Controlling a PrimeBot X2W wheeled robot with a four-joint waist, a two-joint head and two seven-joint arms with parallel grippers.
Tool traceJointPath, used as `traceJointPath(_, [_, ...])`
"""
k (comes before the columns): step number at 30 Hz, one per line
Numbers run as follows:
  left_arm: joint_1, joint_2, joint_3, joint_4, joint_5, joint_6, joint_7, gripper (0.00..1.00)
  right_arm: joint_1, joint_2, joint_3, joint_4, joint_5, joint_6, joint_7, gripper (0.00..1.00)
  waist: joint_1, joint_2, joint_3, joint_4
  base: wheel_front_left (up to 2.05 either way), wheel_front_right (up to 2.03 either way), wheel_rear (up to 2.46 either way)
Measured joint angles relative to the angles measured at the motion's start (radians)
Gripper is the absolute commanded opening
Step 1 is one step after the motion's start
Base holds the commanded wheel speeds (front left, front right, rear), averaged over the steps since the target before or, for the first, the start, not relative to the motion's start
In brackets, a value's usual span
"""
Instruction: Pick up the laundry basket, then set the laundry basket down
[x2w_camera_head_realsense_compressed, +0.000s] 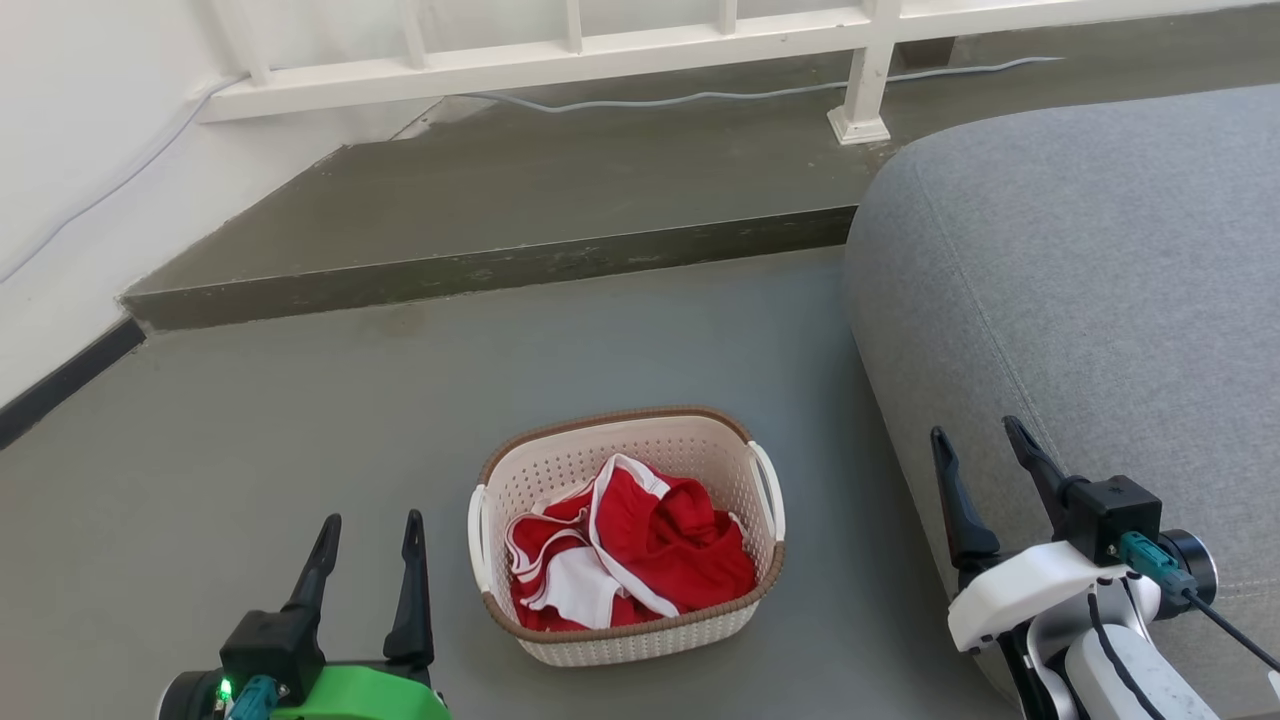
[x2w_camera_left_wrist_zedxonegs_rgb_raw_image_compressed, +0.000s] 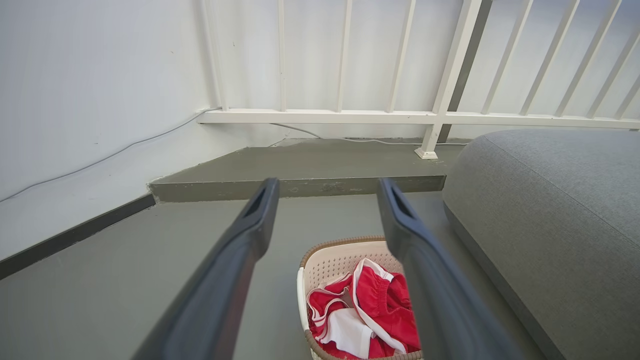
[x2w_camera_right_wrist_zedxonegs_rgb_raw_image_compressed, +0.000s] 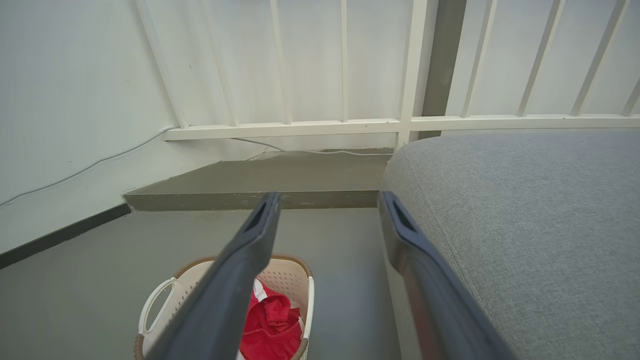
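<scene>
The laundry basket stands on the grey floor, cream and perforated with a brown rim and white side handles, and holds red and white clothes. It also appears low in the left wrist view, the laundry basket, and low left in the right wrist view, the laundry basket. My left gripper hovers open to the basket's left, apart from it. My right gripper is open to the basket's right, in front of the sofa. Nothing sits between either pair of fingers.
A large grey sofa fills the right side, close to the basket. A raised concrete step runs across the back under a white railing with a cable along it. A white wall borders the left.
</scene>
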Motion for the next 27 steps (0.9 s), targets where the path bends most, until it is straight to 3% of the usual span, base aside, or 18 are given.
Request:
traceJointPath(2, [0.003,0.000,-0.001,-0.002,0.000,0.000,0.000,1.00,0.000,0.000,0.000,-0.001,0.000,0.000,0.000,1.00,0.0000,0.0000,0.000,0.001,0.00,0.00,0.00])
traceJointPath(3, [0.004,-0.001,-0.004,0.005,0.000,0.000,0.001,0.00,0.001,0.001,0.002,0.005,0.000,0.000,0.000,0.00,0.0000,0.0000,0.000,0.001,0.00,0.00,0.00])
traceJointPath(14, [0.020,-0.005,-0.010,0.027,-0.070,-0.011,0.004,0.00,0.040,0.024,-0.009,0.026,0.064,0.015,0.006,0.00,0.0000,0.0000,0.001,0.007,0.00,0.00,0.00])
traceJointPath(27, [0.023,-0.021,0.030,0.024,-0.270,-0.038,0.042,0.00,0.040,0.036,-0.060,0.012,0.283,0.044,0.049,0.00,0.0000,0.0000,0.003,0.018,0.00,0.00,0.00])
